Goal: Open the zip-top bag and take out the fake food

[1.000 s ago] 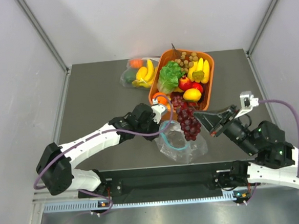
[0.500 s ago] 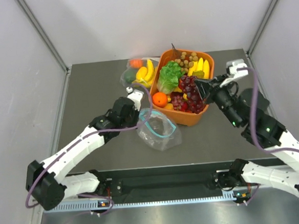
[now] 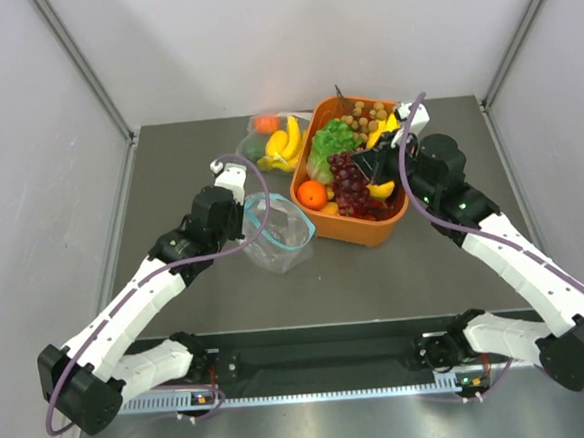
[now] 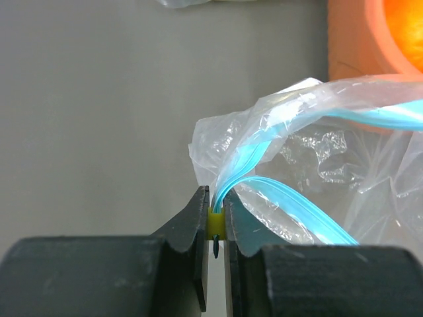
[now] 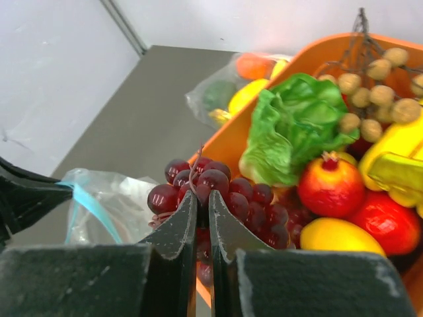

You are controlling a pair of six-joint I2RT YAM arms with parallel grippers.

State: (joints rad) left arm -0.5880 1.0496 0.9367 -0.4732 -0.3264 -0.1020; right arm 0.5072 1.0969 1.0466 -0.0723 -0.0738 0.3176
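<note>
Already out of the bag: grapes held over the basket

Nearest the arm bases, the zip-top bag [image 3: 278, 240] hangs from the left gripper over the dark table [image 3: 169, 177], its mouth held wide in a loop of teal zip strip [image 4: 277, 191]. The left gripper [image 4: 215, 198] is pinched almost fully together on that strip at the bag's left end, where its two sides meet. A small yellow bit shows between the fingers.

Just beyond and to the right stands the orange basket [image 3: 365, 232], its near left corner close to the bag. A round orange [image 3: 312, 193] sits at the basket's left rim. Over the basket's near part the right gripper [image 5: 201, 201] has its jaws nearly closed on the top of a dark red grape bunch [image 5: 215, 185]. Whether the grapes hang free or rest on the fruit below cannot be told.

Deeper in the basket lie green lettuce [image 5: 291, 132], a red pomegranate [image 5: 330, 191], a lemon [image 5: 337, 234] and a pale brown grape cluster [image 3: 365, 114]. Farthest back, left of the basket, a second clear bag [image 3: 267, 143] shows yellow bananas.
</note>
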